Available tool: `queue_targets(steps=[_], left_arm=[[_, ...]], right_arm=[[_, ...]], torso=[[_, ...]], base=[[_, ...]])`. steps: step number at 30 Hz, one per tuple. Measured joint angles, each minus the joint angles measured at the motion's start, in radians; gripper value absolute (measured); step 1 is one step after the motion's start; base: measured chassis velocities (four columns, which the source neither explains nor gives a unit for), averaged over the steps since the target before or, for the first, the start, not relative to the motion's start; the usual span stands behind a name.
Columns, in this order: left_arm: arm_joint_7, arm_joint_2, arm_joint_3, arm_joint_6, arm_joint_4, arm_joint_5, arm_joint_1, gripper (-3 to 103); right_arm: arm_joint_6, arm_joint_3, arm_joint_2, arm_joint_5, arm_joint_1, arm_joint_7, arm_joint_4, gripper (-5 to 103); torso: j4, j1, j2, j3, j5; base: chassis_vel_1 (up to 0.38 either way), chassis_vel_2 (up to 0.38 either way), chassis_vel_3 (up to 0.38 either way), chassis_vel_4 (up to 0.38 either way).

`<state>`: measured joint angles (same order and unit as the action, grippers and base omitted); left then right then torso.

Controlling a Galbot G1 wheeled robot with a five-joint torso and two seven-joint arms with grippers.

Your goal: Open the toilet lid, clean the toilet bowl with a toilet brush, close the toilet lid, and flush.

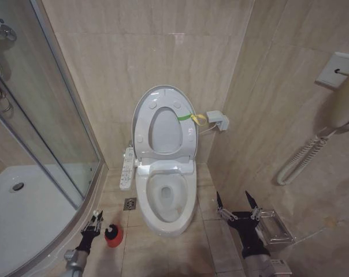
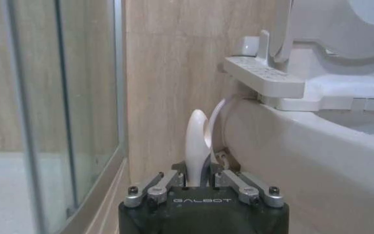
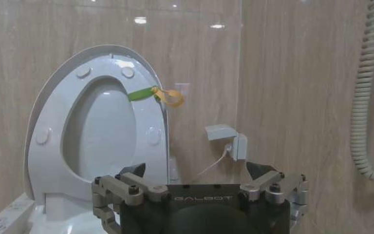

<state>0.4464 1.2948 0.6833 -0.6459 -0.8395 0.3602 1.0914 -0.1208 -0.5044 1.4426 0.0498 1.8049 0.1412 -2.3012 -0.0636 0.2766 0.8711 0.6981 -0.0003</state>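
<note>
Left of the bowl, near the floor, I have the left gripper clenched on the brush handle. Right gripper waits, fingers spread, empty. Lid stands raised. Risk: a crooked lift tips the red holder. Bristles are hidden in it.

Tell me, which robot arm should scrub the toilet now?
Probably the left. The left gripper is shut on the toilet brush handle, beside the red holder, next to the toilet bowl. The toilet lid is already up. The right gripper is open and holds nothing.
</note>
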Motion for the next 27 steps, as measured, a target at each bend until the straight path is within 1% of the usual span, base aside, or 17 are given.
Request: queue_targets(steps=[1, 2, 5, 6, 8, 9, 10, 12, 13, 14, 18, 19, 20, 23, 24, 27], left_arm=[[-0.004, -0.002, 0.004, 0.006, -0.033, 0.007, 0.028, 22], [-0.004, -0.002, 0.004, 0.006, -0.033, 0.007, 0.028, 22], [-0.014, -0.014, 0.014, 0.037, -0.177, 0.047, 0.13, 22], [-0.014, -0.014, 0.014, 0.037, -0.177, 0.047, 0.13, 22], [-0.015, -0.021, 0.019, 0.051, -0.257, 0.071, 0.176, 22], [-0.015, -0.024, 0.023, 0.068, -0.323, 0.09, 0.212, 22], [-0.015, -0.024, 0.023, 0.068, -0.323, 0.09, 0.212, 22], [-0.015, -0.023, 0.032, 0.091, -0.425, 0.111, 0.266, 22], [-0.015, -0.021, 0.036, 0.098, -0.46, 0.114, 0.283, 22], [-0.015, -0.021, 0.036, 0.098, -0.46, 0.114, 0.283, 22], [-0.021, -0.011, 0.051, 0.124, -0.622, 0.126, 0.364, 22], [-0.021, -0.01, 0.052, 0.13, -0.654, 0.128, 0.381, 22], [-0.021, -0.01, 0.052, 0.13, -0.654, 0.128, 0.381, 22], [-0.021, -0.008, 0.052, 0.148, -0.776, 0.127, 0.461, 22], [-0.021, -0.008, 0.052, 0.148, -0.776, 0.127, 0.461, 22], [-0.024, -0.004, 0.056, 0.164, -0.932, 0.116, 0.562, 22]], right_arm=[[0.0, 0.0, 0.0, 0.0, 0.0, 0.0, 0.0, 100], [0.0, 0.0, 0.0, 0.0, 0.0, 0.0, 0.0, 100], [0.0, 0.0, 0.0, 0.0, 0.0, 0.0, 0.0, 100], [0.0, 0.0, 0.0, 0.0, 0.0, 0.0, 0.0, 100], [0.0, 0.0, 0.0, 0.0, 0.0, 0.0, 0.0, 100], [0.0, 0.0, 0.0, 0.0, 0.0, 0.0, 0.0, 100], [0.0, 0.0, 0.0, 0.0, 0.0, 0.0, 0.0, 100], [0.0, 0.0, 0.0, 0.0, 0.0, 0.0, 0.0, 100], [0.0, 0.0, 0.0, 0.0, 0.0, 0.0, 0.0, 100], [0.0, 0.0, 0.0, 0.0, 0.0, 0.0, 0.0, 100], [0.0, 0.0, 0.0, 0.0, 0.0, 0.0, 0.0, 100], [0.0, 0.0, 0.0, 0.0, 0.0, 0.0, 0.0, 100], [0.0, 0.0, 0.0, 0.0, 0.0, 0.0, 0.0, 100], [0.0, 0.0, 0.0, 0.0, 0.0, 0.0, 0.0, 100], [0.0, 0.0, 0.0, 0.0, 0.0, 0.0, 0.0, 100], [0.0, 0.0, 0.0, 0.0, 0.0, 0.0, 0.0, 100]], torso=[[0.0001, 0.0, 0.0, 0.0, 0.0], [0.0001, 0.0, 0.0, 0.0, 0.0], [0.0002, 0.0, 0.0, 0.0, 0.0], [0.0002, 0.0, 0.0, 0.0, 0.0], [0.0002, 0.0, 0.0, 0.0, 0.0], [0.0, 0.0, 0.0, 0.0, 0.0], [0.0, 0.0, 0.0, 0.0, 0.0], [0.0, 0.0, 0.0, 0.0, 0.0], [0.0, 0.0, 0.0, 0.0, 0.0001], [0.0, 0.0, 0.0, 0.0, 0.0001], [-0.0001, 0.0, 0.0, 0.0, 0.0001], [0.0, 0.0, 0.0, 0.0, 0.0002], [0.0, 0.0, 0.0, 0.0, 0.0002], [-0.0001, 0.0, 0.0, 0.0, 0.0001], [-0.0001, 0.0, 0.0, 0.0, 0.0001], [0.0, 0.0, 0.0, 0.0, 0.0002]], base=[[0.0, 0.0, 0.0, 0.0], [0.0, 0.0, 0.0, 0.0], [0.0, 0.0, 0.0, 0.0], [0.0, 0.0, 0.0, 0.0], [0.0, 0.0, 0.0, 0.0], [0.0, 0.0, 0.0, 0.0], [0.0, 0.0, 0.0, 0.0], [0.0, 0.0, 0.0, 0.0], [0.0, 0.0, 0.0, 0.0], [0.0, 0.0, 0.0, 0.0], [0.0, 0.0, 0.0, 0.0], [0.0, 0.0, 0.0, 0.0], [0.0, 0.0, 0.0, 0.0], [0.0, 0.0, 0.0, 0.0], [0.0, 0.0, 0.0, 0.0], [0.0, 0.0, 0.0, 0.0]])
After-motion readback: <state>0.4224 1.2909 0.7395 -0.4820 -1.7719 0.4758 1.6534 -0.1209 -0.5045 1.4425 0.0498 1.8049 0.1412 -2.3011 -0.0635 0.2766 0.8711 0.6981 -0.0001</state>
